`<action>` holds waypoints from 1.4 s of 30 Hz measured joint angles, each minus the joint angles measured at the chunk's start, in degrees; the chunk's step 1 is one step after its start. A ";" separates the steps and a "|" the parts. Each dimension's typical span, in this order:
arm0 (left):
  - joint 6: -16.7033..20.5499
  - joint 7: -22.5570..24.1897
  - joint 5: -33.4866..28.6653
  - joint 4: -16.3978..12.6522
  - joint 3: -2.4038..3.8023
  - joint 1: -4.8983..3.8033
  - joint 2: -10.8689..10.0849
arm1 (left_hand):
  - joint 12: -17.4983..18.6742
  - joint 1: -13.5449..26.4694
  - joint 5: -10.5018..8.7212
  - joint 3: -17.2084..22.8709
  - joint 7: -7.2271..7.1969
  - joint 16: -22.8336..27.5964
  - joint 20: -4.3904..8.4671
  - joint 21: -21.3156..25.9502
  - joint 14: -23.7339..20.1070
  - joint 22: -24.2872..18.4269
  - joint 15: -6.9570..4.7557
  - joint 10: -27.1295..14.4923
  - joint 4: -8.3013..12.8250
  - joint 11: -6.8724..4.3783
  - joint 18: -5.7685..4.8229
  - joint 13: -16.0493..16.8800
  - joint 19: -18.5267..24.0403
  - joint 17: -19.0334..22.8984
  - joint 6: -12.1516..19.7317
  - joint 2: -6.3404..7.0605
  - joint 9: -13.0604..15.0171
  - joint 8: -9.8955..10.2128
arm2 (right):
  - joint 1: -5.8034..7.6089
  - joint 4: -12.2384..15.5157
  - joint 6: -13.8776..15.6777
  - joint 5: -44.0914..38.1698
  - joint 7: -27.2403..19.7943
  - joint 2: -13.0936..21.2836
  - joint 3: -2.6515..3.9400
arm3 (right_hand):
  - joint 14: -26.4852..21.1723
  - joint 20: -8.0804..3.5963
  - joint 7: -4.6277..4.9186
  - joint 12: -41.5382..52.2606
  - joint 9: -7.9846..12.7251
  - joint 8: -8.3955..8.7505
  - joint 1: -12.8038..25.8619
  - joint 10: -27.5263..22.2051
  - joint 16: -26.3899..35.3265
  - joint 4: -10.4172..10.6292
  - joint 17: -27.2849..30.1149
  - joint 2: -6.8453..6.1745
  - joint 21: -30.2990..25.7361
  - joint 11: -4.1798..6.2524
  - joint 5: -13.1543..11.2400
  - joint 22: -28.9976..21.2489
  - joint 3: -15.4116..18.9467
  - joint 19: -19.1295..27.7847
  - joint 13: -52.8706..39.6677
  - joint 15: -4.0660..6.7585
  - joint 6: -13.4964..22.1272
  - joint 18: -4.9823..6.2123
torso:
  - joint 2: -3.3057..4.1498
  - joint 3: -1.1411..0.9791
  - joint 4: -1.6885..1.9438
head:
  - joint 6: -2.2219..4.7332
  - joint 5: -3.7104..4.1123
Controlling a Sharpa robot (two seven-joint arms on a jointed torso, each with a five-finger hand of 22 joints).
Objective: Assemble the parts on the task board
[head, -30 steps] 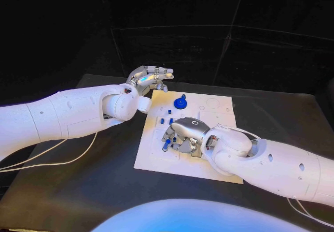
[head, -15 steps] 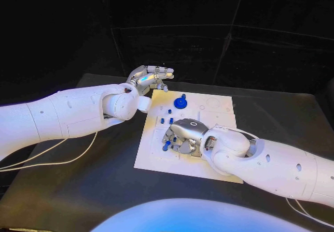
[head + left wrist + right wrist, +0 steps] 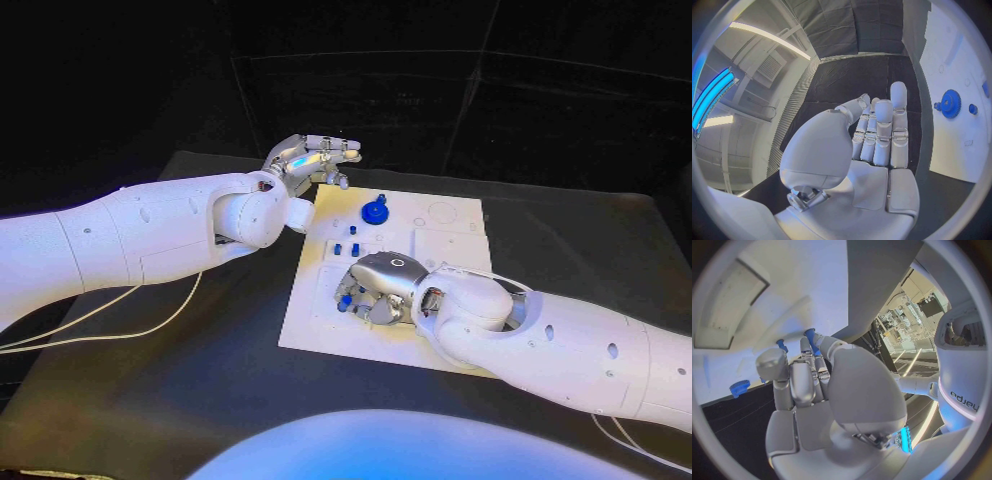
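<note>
Right hand (image 3: 378, 290) over white board (image 3: 447, 225), fingertips pinching a blue peg (image 3: 809, 333); blue gear (image 3: 375, 212) well beyond. Left hand (image 3: 307, 160) empty, fingers loosely apart.

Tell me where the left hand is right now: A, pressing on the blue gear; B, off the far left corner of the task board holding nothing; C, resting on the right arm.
B: the left hand hangs by the task board's far left corner, fingers empty, apart from the blue gear.

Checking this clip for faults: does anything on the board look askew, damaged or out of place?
Nothing stands out. The task board lies flat, the blue gear and small blue pegs look intact, and the right hand works over the board; what it grips is unclear.
</note>
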State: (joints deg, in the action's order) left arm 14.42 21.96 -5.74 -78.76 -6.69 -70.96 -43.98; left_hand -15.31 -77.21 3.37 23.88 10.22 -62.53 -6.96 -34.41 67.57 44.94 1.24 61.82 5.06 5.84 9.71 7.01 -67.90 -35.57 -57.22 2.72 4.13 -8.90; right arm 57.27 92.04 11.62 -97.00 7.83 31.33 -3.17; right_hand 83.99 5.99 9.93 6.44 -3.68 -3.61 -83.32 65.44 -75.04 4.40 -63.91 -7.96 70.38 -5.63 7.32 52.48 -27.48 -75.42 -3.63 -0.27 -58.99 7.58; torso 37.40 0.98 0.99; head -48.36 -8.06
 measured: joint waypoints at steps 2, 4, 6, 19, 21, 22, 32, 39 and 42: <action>-0.01 -0.01 0.00 0.00 0.00 0.00 -0.01 | 0.00 0.00 0.00 0.00 0.00 0.00 0.00 0.00 0.00 0.00 0.00 0.00 0.00 0.00 0.00 0.00 0.00 0.00 0.00 0.00 0.00 0.00 | -0.06 -0.09 0.05 -0.03 0.12 0.00 -0.05 | 0.05 0.34 0.00 -0.44 0.00 0.00 0.46 -1.14 0.00 0.11 -0.02 -0.35 -0.56 -0.29 0.16 -0.70 0.11 0.34 0.05 -0.05 1.12 0.00 | 0.00 -0.01 0.00 | 0.00 -0.02; -0.02 -0.02 0.00 -0.01 0.00 0.00 -0.02 | 0.00 0.00 0.00 0.00 0.00 0.00 0.00 0.00 0.00 0.00 0.00 0.00 0.00 0.00 0.00 0.00 0.00 0.00 0.00 0.00 0.00 0.00 | -0.06 -0.12 0.16 -0.06 0.22 0.01 -0.06 | -0.07 0.47 -0.01 -0.70 0.00 0.00 0.84 -2.11 0.42 0.18 1.01 -0.73 -1.49 -0.48 0.17 -2.12 0.23 1.14 0.05 -0.17 2.09 -0.01 | 0.00 -0.01 0.00 | 0.00 -0.02; -0.03 -0.04 0.00 -0.01 0.00 0.00 -0.03 | 0.00 0.00 0.00 0.00 0.00 0.00 0.00 0.00 0.00 0.00 0.00 0.00 0.00 0.00 0.00 0.00 0.00 0.00 0.00 0.00 0.00 0.00 | -0.05 -0.15 0.39 -0.09 0.33 0.05 -0.07 | 0.05 0.77 0.01 -0.70 0.00 0.00 1.01 -2.64 0.91 0.05 1.82 -0.90 -2.13 -0.73 0.17 -3.09 0.54 1.64 0.02 -0.46 2.54 0.00 | -0.01 -0.01 0.00 | 0.03 -0.04; -0.18 -0.21 0.00 0.02 0.00 0.00 -0.01 | -0.22 0.00 0.00 0.16 0.00 0.00 0.20 0.00 0.00 0.00 0.00 -0.21 0.16 0.21 -0.01 0.00 0.20 0.18 0.00 0.00 0.00 0.00 | -0.04 -0.01 3.05 0.14 0.56 0.51 -0.12 | -1.12 1.00 -0.84 -0.15 -0.01 0.00 2.97 -7.26 2.38 0.00 4.59 -1.84 -4.36 -0.70 -0.56 -6.53 5.05 4.11 -0.16 -0.98 10.25 -0.01 | -0.01 -0.03 -0.03 | 0.22 -0.05; -0.22 -0.24 0.00 0.02 0.00 0.00 0.00 | -0.22 0.00 0.00 0.16 0.00 0.00 0.20 0.00 0.00 0.00 0.00 -0.21 0.16 0.21 -0.01 0.00 0.20 0.18 0.00 0.00 0.00 0.00 | -0.04 0.23 4.06 0.36 0.43 0.79 -0.12 | -1.20 1.07 -1.03 0.20 -0.01 0.00 2.97 -8.38 2.38 -0.08 4.92 -1.84 -4.51 -0.81 -0.56 -6.91 6.31 4.18 -0.16 -1.05 11.69 -0.01 | -0.01 -0.03 -0.03 | 0.29 0.00; -0.23 -0.25 0.00 0.02 0.00 0.00 0.00 | -0.22 0.00 0.00 0.16 0.00 0.00 0.20 0.00 0.00 0.00 0.00 -0.21 0.16 0.21 -0.01 0.00 0.20 0.18 0.00 0.00 0.00 0.00 | -0.04 0.43 4.51 0.47 0.35 0.98 -0.12 | -1.20 1.07 -1.02 0.45 -0.01 0.00 2.97 -8.57 2.38 -0.17 4.93 -1.84 -4.50 -0.83 -0.56 -6.98 6.67 4.18 -0.16 -1.05 11.83 -0.01 | -0.01 -0.03 -0.03 | 0.32 0.05; -0.34 -0.39 0.01 -0.07 0.00 0.00 -0.45 | -0.22 0.00 0.00 0.16 0.00 0.00 0.20 0.00 0.00 0.00 0.00 -0.21 0.16 0.21 -0.02 0.00 0.20 0.17 0.00 0.00 0.00 0.00 | 0.69 6.71 8.88 3.03 -0.14 8.98 -0.02 | -1.19 1.07 0.13 3.74 -0.61 -1.22 2.88 -7.75 1.80 -0.02 4.08 -0.54 -4.51 -0.71 1.75 -6.64 8.69 4.17 -0.52 -1.05 8.78 -0.01 | -0.09 0.03 -0.10 | 0.93 0.85; -0.38 -0.47 0.01 -0.23 -0.02 0.00 -0.70 | -0.22 0.00 0.00 0.16 0.00 0.00 0.20 0.00 0.00 0.00 0.00 -0.20 0.16 0.21 -0.02 0.00 0.20 0.17 0.00 0.00 0.00 0.00 | 3.75 10.89 10.71 11.28 1.25 16.63 0.54 | 0.09 -0.16 -1.27 12.13 -1.70 -4.83 6.48 4.39 -0.70 3.29 0.35 0.53 -1.15 1.63 1.65 -1.39 11.53 0.85 -4.08 0.71 2.12 -0.01 | -0.18 0.10 -0.38 | 1.70 2.26; -0.40 -0.50 0.01 -0.31 -0.02 0.00 -0.81 | -0.22 0.00 0.00 0.16 0.00 0.00 0.20 0.00 0.00 0.00 0.00 -0.20 0.16 0.20 -0.02 0.00 0.20 0.17 0.00 0.00 0.00 0.00 | 4.25 11.78 10.77 14.79 2.83 19.51 0.58 | 0.03 -1.94 -2.67 18.46 -1.80 -5.97 8.49 7.85 -0.96 5.29 -0.31 0.36 0.59 3.27 2.61 1.33 15.17 -0.93 -9.19 2.37 1.16 -0.05 | -0.23 0.14 -0.50 | 2.03 2.96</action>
State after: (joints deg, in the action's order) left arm 14.02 21.46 -5.72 -79.07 -6.71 -70.96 -44.79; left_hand -15.53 -77.21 3.37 24.04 10.22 -62.53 -6.76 -34.41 67.57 44.94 1.24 61.62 5.22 6.04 9.69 7.01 -67.70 -35.40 -57.22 2.72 4.13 -8.90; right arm 61.52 103.83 22.39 -82.21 10.66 50.83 -2.59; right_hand 84.02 4.05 7.26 24.89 -5.48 -9.58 -74.82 73.29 -76.00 9.69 -64.22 -7.60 70.97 -2.37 9.92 53.81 -12.31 -76.35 -12.82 2.10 -57.83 7.53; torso 37.17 1.12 0.49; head -46.33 -5.10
